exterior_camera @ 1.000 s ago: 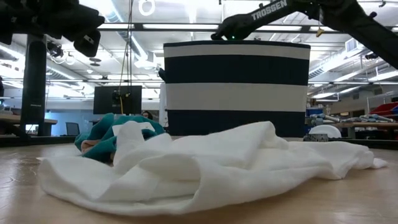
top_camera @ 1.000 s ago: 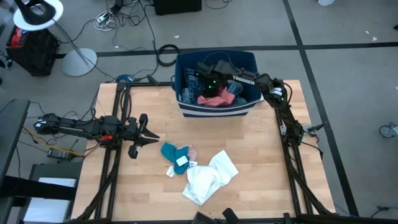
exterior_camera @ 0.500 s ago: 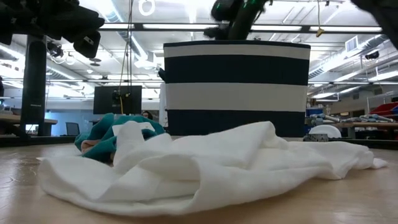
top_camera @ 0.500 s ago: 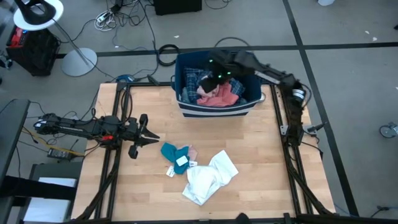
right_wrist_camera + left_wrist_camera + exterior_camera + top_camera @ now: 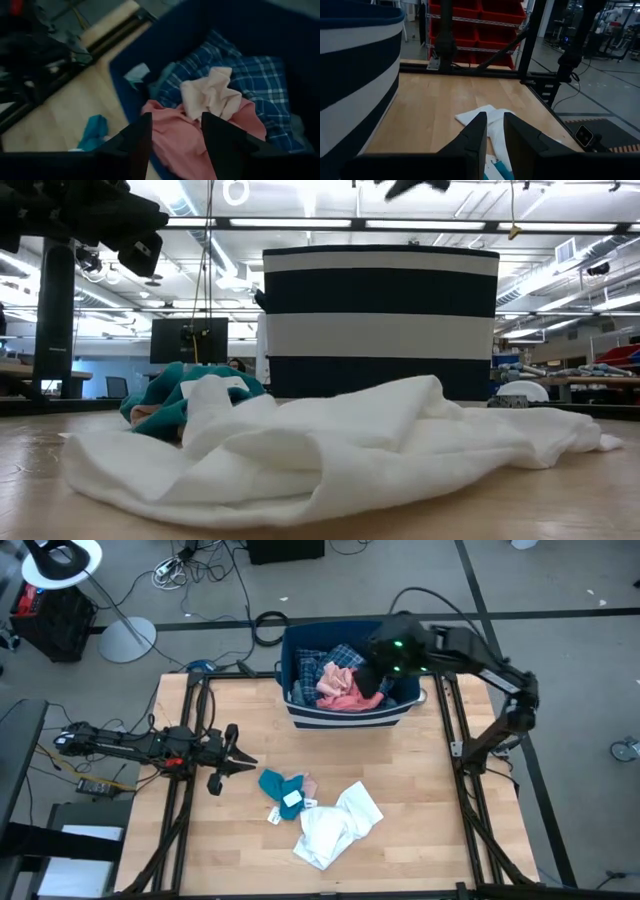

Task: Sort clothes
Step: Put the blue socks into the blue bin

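High view, right tool (image 5: 372, 680) above bin (image 5: 300, 712), open-fingered, empty

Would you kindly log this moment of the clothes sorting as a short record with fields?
Bin: dark blue bin with a white stripe at the table's far edge
In bin: salmon pink garment, blue-white plaid shirt, pale pink garment
On table: white garment, teal garment
Right gripper: open, empty, above the bin
Left gripper: waiting over the table's left side
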